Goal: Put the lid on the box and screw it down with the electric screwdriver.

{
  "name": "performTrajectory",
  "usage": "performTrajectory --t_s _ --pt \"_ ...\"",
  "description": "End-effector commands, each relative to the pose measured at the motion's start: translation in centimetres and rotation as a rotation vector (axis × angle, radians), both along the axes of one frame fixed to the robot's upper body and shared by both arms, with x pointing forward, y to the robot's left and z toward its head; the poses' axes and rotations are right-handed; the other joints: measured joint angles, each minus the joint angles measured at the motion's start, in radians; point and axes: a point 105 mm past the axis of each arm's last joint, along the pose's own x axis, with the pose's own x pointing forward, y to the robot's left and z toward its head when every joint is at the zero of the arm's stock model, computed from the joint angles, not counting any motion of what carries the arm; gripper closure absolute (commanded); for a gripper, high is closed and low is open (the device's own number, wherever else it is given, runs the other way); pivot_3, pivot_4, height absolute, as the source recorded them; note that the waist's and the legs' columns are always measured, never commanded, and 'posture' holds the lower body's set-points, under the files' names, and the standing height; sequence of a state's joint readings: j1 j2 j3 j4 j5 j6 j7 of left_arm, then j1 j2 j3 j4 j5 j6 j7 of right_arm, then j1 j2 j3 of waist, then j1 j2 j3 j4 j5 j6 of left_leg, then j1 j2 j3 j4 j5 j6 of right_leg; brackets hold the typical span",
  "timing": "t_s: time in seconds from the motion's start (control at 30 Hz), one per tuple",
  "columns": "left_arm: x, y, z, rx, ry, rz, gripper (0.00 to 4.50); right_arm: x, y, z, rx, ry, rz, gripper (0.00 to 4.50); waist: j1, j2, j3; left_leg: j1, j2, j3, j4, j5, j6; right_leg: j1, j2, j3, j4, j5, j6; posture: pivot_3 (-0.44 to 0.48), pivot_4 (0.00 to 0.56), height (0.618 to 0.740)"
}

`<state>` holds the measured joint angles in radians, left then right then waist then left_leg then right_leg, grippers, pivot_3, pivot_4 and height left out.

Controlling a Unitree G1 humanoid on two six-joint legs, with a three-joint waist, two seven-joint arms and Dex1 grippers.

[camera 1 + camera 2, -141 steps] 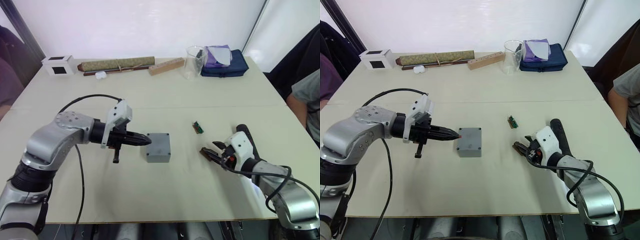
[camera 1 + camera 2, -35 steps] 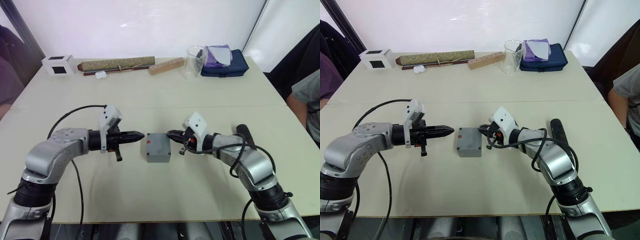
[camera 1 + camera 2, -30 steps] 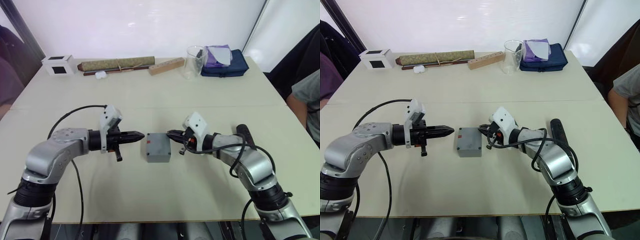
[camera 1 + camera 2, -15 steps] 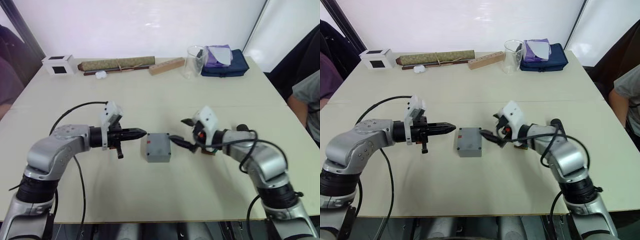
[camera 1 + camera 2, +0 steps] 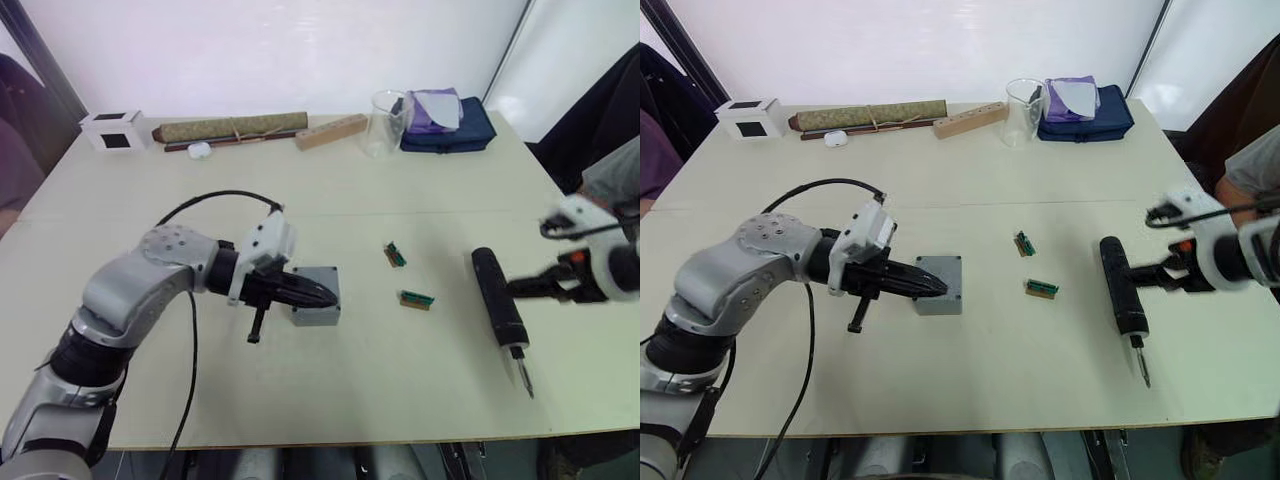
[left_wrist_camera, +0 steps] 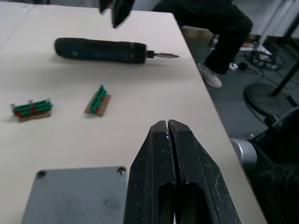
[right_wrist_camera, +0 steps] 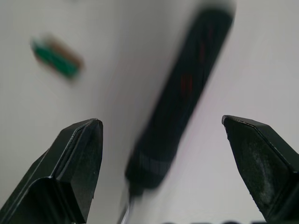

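Observation:
The grey box (image 5: 322, 308) sits mid-table with the flat grey lid (image 6: 74, 198) on top, corner holes showing. My left gripper (image 5: 333, 297) is shut and holds nothing; its tips reach over the lid's top. Whether they touch it I cannot tell. The black electric screwdriver (image 5: 498, 298) lies on the table to the right, its bit pointing at the front edge. My right gripper (image 7: 161, 123) hangs open just right of and above the screwdriver (image 7: 182, 93), one finger to each side and not touching it.
Two small brown circuit boards with green connectors lie between box and screwdriver. Along the far edge are a white cube (image 5: 118, 128), a rolled mat (image 5: 235, 128), a wooden block (image 5: 332, 131), a glass beaker (image 5: 390, 122) and a blue pouch (image 5: 445, 125). A person (image 5: 612, 178) sits at the right.
My right gripper has pulled away from the box to the far right, over the screwdriver, and stands open. The left gripper has moved right, from beside the box to over its top.

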<state>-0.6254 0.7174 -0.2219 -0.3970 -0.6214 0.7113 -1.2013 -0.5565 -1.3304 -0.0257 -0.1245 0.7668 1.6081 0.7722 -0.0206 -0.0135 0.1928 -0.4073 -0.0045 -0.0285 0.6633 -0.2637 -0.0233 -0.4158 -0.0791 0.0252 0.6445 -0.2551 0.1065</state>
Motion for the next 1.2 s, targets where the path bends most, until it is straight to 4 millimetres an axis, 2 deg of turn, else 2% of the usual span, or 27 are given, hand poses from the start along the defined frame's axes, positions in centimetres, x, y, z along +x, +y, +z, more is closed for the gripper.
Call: performTrajectory --t_s 0.03,0.13,0.3,0.63,0.73,0.9,0.93,1.1,1.2 --pt "-0.4 -0.5 0.6 -0.013 -0.051 -0.04 4.5 -0.6 -0.5 -0.3 0.037 0.064 -0.03 0.09 0.001 0.0 0.0 0.0 0.0 0.0 0.0 0.0 0.0 0.0 0.0 0.0 0.0 0.0 0.0 0.0 0.15 0.74" --pt "-0.5 -0.7 0.5 -0.021 -0.048 -0.038 4.5 -0.9 -0.8 -1.5 0.082 0.127 -0.061 0.09 0.005 0.0 0.0 -0.001 0.0 0.0 0.0 0.0 0.0 -0.001 0.0 0.0 0.0 0.001 0.003 0.0 0.15 0.74" --pt "-0.8 0.1 0.2 -0.011 -0.023 0.002 4.5 0.0 -1.0 -3.5 0.081 0.171 -0.107 0.09 0.003 0.0 0.0 -0.001 0.0 -0.001 0.0 0.0 0.0 -0.001 0.001 0.0 0.0 0.002 0.003 0.0 0.15 0.74" --pt "-0.6 0.5 -0.1 -0.015 -0.007 0.074 4.5 0.9 0.1 -6.1 0.041 0.234 -0.072 0.09 0.006 0.0 0.0 -0.002 0.0 -0.001 0.001 0.0 0.0 -0.002 0.001 0.0 0.001 0.002 0.003 0.0 0.15 0.74" --pt "-0.5 0.8 -0.2 -0.015 0.001 0.1 4.5 0.8 0.2 -6.9 0.006 0.25 -0.045 0.66 0.006 -0.001 -0.001 -0.001 0.0 -0.001 0.001 0.0 0.0 -0.001 0.001 0.0 0.001 0.002 0.003 0.0 0.15 0.74" --pt "-0.2 1.6 -0.4 -0.005 0.007 0.146 4.5 1.1 0.5 -7.2 0.01 0.255 -0.054 2.32 0.004 -0.002 -0.001 -0.001 0.0 -0.002 0.001 0.0 0.0 -0.001 0.001 0.0 0.001 0.002 0.003 0.0 0.15 0.74" --pt "-0.2 1.7 -0.4 -0.003 0.006 0.152 4.5 1.2 0.5 -7.2 0.01 0.253 -0.052 2.45 0.003 -0.004 -0.002 -0.001 0.0 -0.002 0.001 0.0 0.0 0.0 0.001 0.0 0.001 0.002 0.003 0.0 0.15 0.74" --pt "0.8 2.8 -0.4 0.011 -0.001 0.21 4.5 2.2 -0.1 -6.3 0.011 0.182 -0.079 2.45 0.001 -0.006 -0.002 0.0 0.001 -0.002 0.001 0.0 0.0 0.0 0.002 0.0 0.001 0.002 0.003 0.0 0.15 0.74" --pt "1.9 4.2 -0.5 0.025 -0.002 0.274 4.5 4.9 -1.2 -3.8 -0.037 -0.023 -0.066 2.45 -0.005 -0.007 -0.002 0.001 0.001 -0.001 0.001 0.0 0.0 0.002 0.002 0.0 0.001 0.002 0.003 0.0 0.15 0.74"
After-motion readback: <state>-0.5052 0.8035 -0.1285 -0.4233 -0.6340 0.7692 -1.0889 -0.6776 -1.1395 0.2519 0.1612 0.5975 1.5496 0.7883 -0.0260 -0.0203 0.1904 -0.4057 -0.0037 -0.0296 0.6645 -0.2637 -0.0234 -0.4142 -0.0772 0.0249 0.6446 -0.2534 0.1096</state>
